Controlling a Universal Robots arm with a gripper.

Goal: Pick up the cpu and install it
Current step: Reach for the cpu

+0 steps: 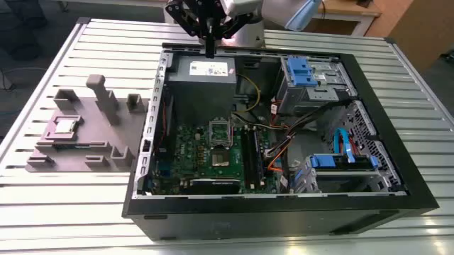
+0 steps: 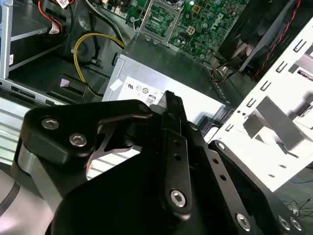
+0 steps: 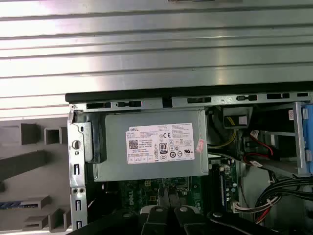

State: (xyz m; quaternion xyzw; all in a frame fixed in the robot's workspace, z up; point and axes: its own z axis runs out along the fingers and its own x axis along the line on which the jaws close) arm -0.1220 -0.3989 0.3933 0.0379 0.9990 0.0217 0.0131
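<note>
Found the tool (image 1: pixel 210 52) hanging above the far edge of the open computer case (image 1: pixel 284 215), tips pointing down at the grey power supply (image 1: pixel 202 79). Judged its fingers (image 2: pixel 173 105) clenched together with nothing between them, as far as the narrow glimpse in the second wrist view allowed.

Located the cpu (image 1: pixel 66 126) well apart from the tool, lying flat with its silver face up in a square recess of the mauve-grey tray (image 1: pixel 85 156). Placed that tray on the slatted metal tabletop (image 1: pixel 106 42), just beside the case on the exterior view's left. Noted upright blocks standing on the tray around the chip.

Made out the green motherboard (image 1: pixel 212 170) inside the case, with its metal-framed socket (image 1: pixel 218 158) dark in the middle, near the power supply. Caught the white label (image 3: pixel 159 143) on that unit in the first wrist view. Spotted a yellow cable (image 2: pixel 80 49) looping beside it in the second wrist view.
</note>
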